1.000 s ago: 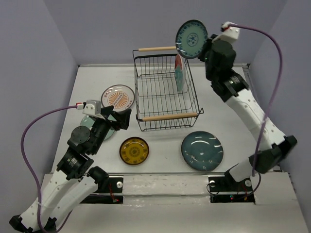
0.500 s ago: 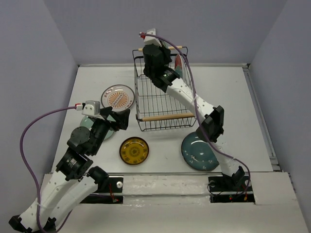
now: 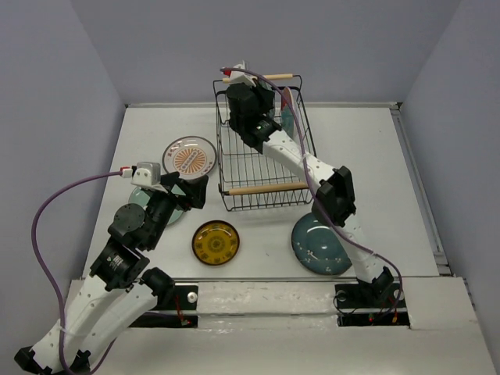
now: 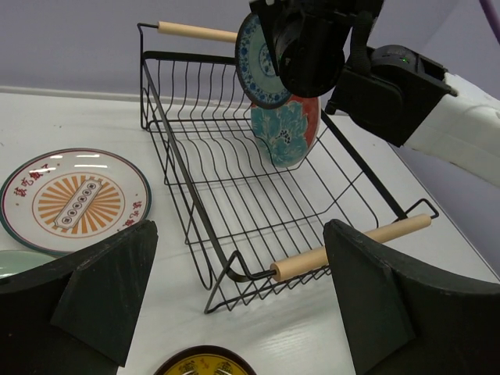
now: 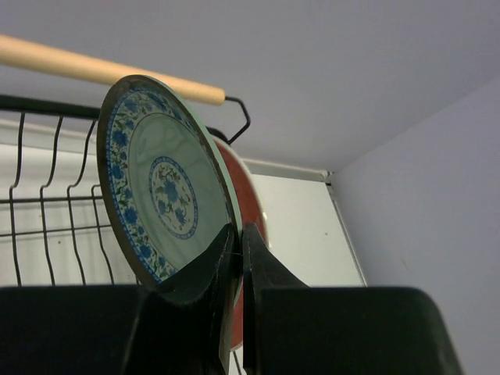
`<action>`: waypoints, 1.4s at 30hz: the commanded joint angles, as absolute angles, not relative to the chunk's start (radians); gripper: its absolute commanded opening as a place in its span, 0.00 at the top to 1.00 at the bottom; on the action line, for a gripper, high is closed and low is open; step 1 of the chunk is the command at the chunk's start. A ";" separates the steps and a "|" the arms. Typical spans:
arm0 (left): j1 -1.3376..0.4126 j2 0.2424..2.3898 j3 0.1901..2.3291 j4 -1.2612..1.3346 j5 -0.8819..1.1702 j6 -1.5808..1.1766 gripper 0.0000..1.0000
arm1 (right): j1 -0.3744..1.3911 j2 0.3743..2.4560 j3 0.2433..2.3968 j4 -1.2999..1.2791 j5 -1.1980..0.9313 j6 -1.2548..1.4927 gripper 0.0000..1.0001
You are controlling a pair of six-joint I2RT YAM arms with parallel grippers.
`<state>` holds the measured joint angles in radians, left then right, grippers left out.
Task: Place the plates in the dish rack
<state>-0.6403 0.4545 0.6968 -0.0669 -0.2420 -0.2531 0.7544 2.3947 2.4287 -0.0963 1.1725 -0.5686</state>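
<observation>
Plates counted: six. Four lie flat on the table, one stands in the rack, one is held.

- Far left: pale mint green plate, partly under the left gripper, whose jaws are spread wide with nothing between them.
- Behind it: white plate with orange centre.
- Near edge: small amber-yellow plate.
- Centre: one dish rack with two wooden handles. The red plate with teal flowers stands on edge at its far end.
- Right gripper: clenched on the rim of the small pale green plate with blue flowers, held upright just beside the red one, by the far handle.
- Right: large blue-teal plate, partly hidden by the right arm.
</observation>
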 commanded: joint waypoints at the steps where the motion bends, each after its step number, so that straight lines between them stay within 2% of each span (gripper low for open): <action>1: -0.644 0.448 0.744 -0.034 -0.261 -0.252 0.01 | 0.726 2.401 2.401 -0.132 1.140 -0.436 0.93; 21: -0.646 0.460 0.741 -0.031 -0.256 -0.252 0.01 | 0.666 2.448 2.295 -0.281 1.042 -0.187 0.93; 42: -0.644 0.471 0.739 -0.028 -0.242 -0.253 0.01 | 0.657 2.355 2.254 -0.311 1.118 -0.181 0.93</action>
